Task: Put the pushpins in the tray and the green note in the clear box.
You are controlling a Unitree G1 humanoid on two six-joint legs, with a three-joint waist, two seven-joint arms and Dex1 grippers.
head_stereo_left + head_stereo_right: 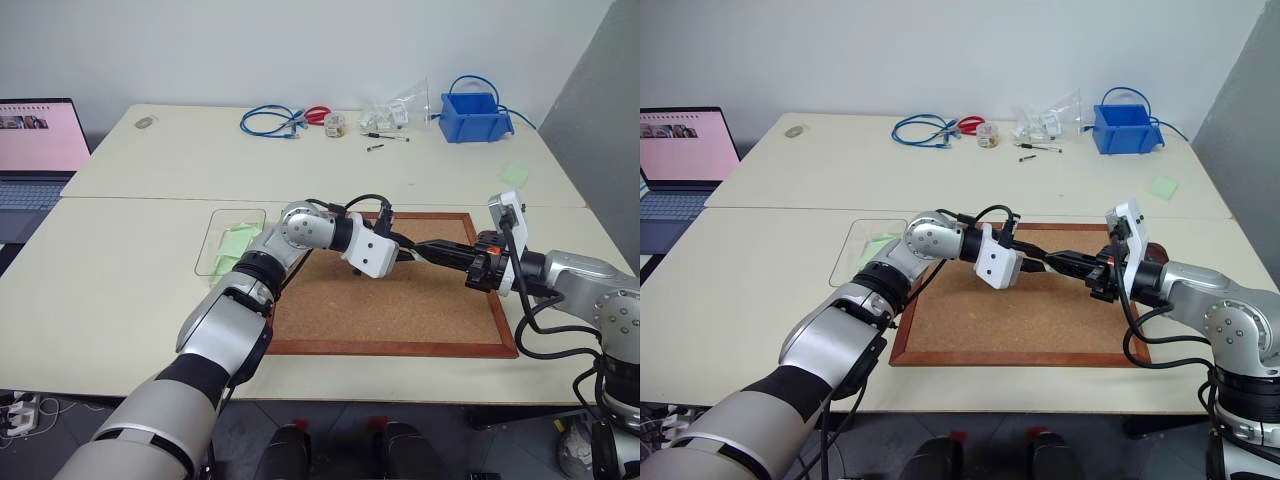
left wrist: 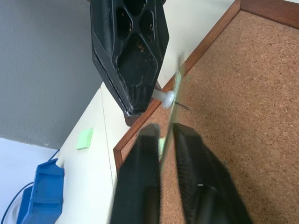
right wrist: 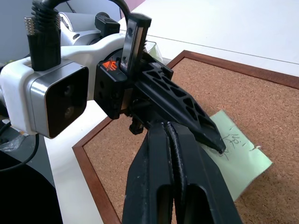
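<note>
Mid-frame over the cork board [image 1: 400, 300], both grippers meet tip to tip. Left gripper [image 2: 167, 135] is clamped on the edge of the green note [image 3: 238, 156]; right gripper [image 3: 174, 135] is pinched together on a pale pushpin [image 2: 167, 98] stuck through it. Note's long axis runs away from the left fingers. Clear box [image 1: 215, 240] sits left of the board, on the left arm's side.

1. The green note [image 3: 236, 156] is pale green with faint dark marks.
2. The cork board [image 1: 420, 305] is speckled tan inside a reddish-brown frame.
3. The desk [image 1: 120, 270] is plain cream.
4. The bin [image 1: 475, 115] is bright blue, as is the coiled cable [image 1: 268, 122].
5. Both tools have black fingers [image 2: 140, 186]; the left tool [image 1: 408, 254] has a white housing.
6. A pin head [image 2: 167, 98] is whitish.
7. The laptop screen [image 1: 40, 135] glows pink.
</note>
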